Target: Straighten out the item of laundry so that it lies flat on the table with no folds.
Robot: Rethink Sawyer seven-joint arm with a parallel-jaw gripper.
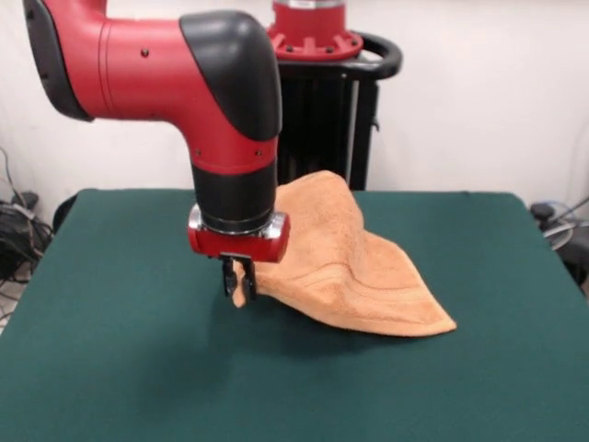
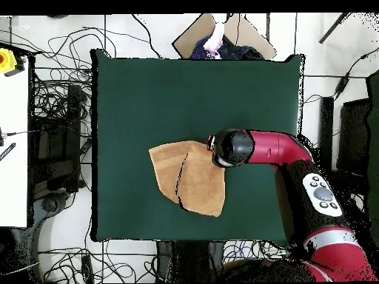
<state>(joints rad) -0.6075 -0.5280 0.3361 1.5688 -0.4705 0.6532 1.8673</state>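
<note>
Front view: the gripper (image 1: 238,281) is clamped on a corner of the orange towel (image 1: 354,267), lifted just clear of the green table (image 1: 110,368) — the cloth trails away from the jaws, tented. Overhead view: the towel (image 2: 189,176) lies folded mid-table, open felt on every side.

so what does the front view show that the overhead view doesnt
Only the front view shows the gripper itself, shut on a corner of the towel, which is lifted off the table and drapes down to a corner resting on the felt.

Only the overhead view shows the towel's full outline with a fold line across it, all four table edges, the cables on the floor around it, and a pile of cloth at the top edge.

Both show the red arm over the towel near the table's middle.
</note>
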